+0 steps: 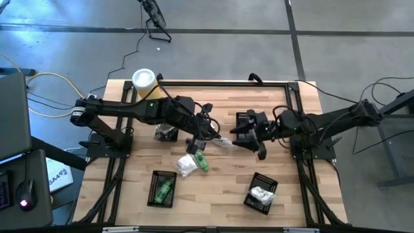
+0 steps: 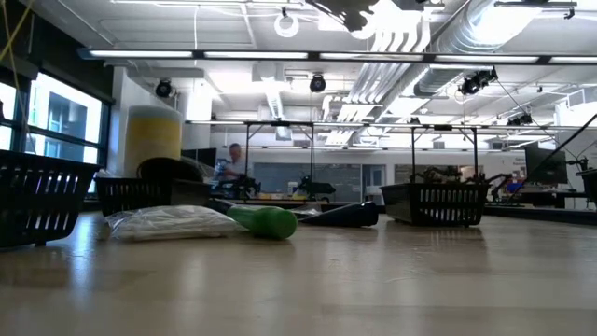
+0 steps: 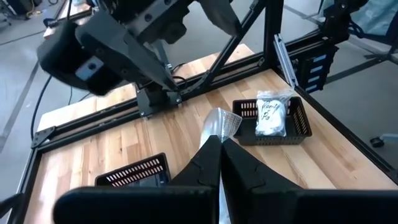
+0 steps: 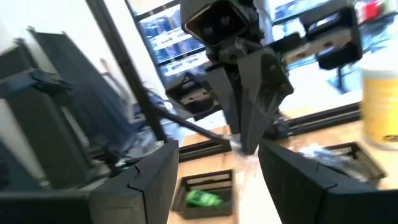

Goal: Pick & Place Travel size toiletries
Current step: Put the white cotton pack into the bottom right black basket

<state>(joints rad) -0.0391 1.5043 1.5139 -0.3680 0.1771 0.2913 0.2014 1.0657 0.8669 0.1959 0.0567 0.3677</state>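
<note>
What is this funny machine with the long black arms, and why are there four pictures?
It's a robot with two arms at a wooden table. One camera looks down from above, one sits low on the table, and one rides on each wrist. The left gripper is pinched shut on a silvery-clear packet, holding it out in the air. The right gripper waits open, facing it. Lying on the table are a green bottle and a white packet. Black baskets hold things already sorted.
</note>
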